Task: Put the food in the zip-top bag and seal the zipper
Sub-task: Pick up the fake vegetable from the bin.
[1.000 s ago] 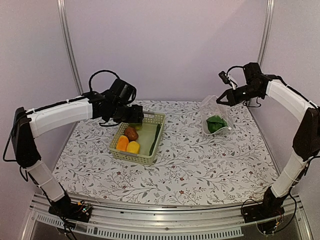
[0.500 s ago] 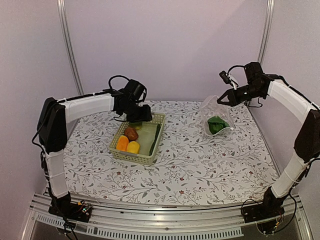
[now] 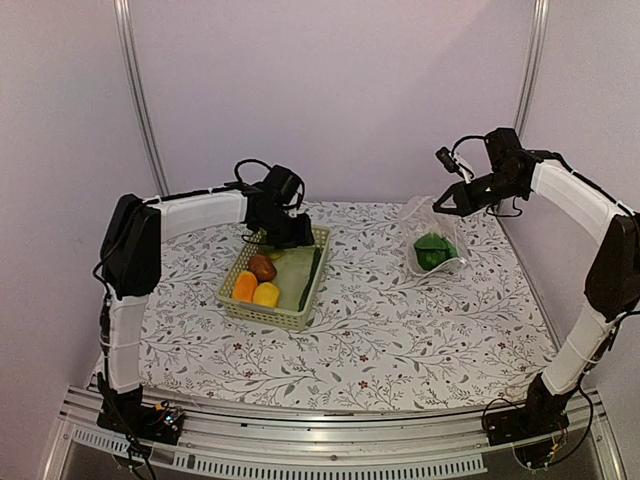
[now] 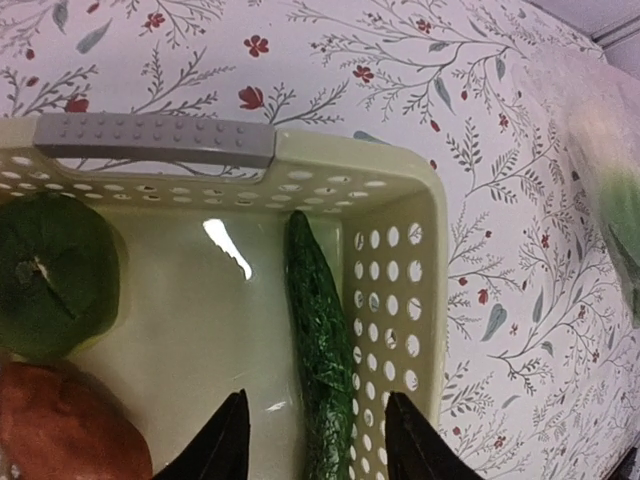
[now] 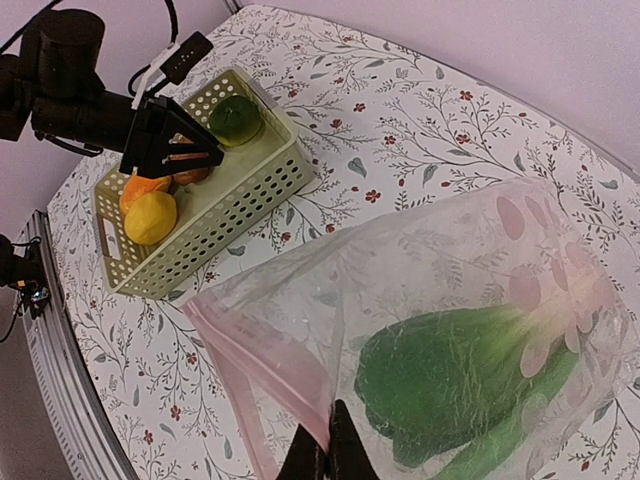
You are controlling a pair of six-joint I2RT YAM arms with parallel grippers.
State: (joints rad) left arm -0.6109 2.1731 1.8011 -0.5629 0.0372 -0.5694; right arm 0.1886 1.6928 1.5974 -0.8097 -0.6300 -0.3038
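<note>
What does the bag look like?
The bag is clear, crinkly plastic with a pale pink zipper along its mouth. The right gripper pinches that edge and holds the bag up. The bag hangs tilted, and its bottom seems to rest on the table. The mouth looks open, not sealed. Inside lies a green bok choy with a pale stem. A few pale round marks show on one side.

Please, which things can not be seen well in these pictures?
- Cucumber: left wrist view, near end cut off by bottom edge.
- Brown piece: left wrist view, cut by the corner.
- Basket: far corner behind the left tool, top view.
- Zipper: top view, too small.
</note>
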